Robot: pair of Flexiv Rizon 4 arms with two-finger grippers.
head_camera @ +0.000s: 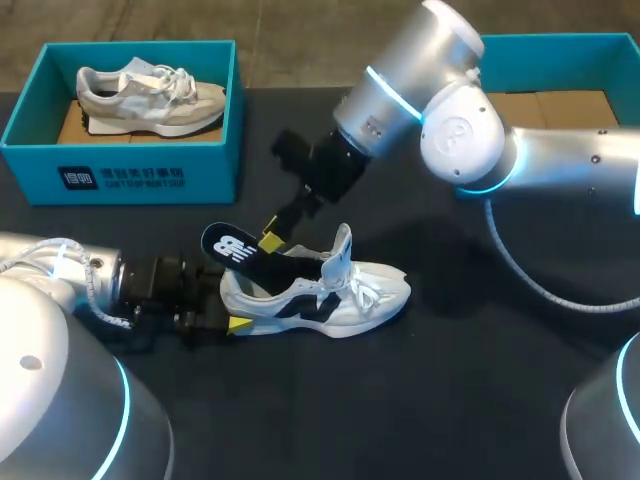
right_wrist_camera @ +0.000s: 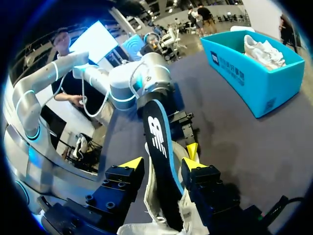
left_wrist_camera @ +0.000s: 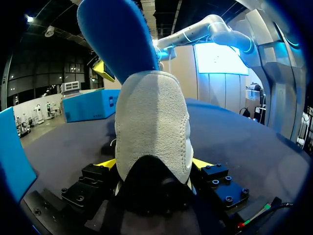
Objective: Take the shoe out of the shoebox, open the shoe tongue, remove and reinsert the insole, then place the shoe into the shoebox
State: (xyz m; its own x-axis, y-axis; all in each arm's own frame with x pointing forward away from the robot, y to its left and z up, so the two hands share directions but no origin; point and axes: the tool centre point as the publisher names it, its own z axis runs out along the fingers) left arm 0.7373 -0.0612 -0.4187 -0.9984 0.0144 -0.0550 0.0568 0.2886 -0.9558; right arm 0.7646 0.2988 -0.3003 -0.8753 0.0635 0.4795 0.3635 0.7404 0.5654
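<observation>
A white shoe with black side marks lies on the black table, toe to the right, tongue lifted. A dark insole with a white logo sticks up out of its heel end. My left gripper is shut on the shoe's heel, a yellow tip against each side. My right gripper comes down from the upper right. In the right wrist view it is part open around the insole, which stands between its fingers. A teal shoebox sits at the back left.
The left shoebox holds a grey-white shoe. A second teal box with a cardboard floor stands at the back right, behind my right arm. Bare black table lies in front of the shoe and to its right.
</observation>
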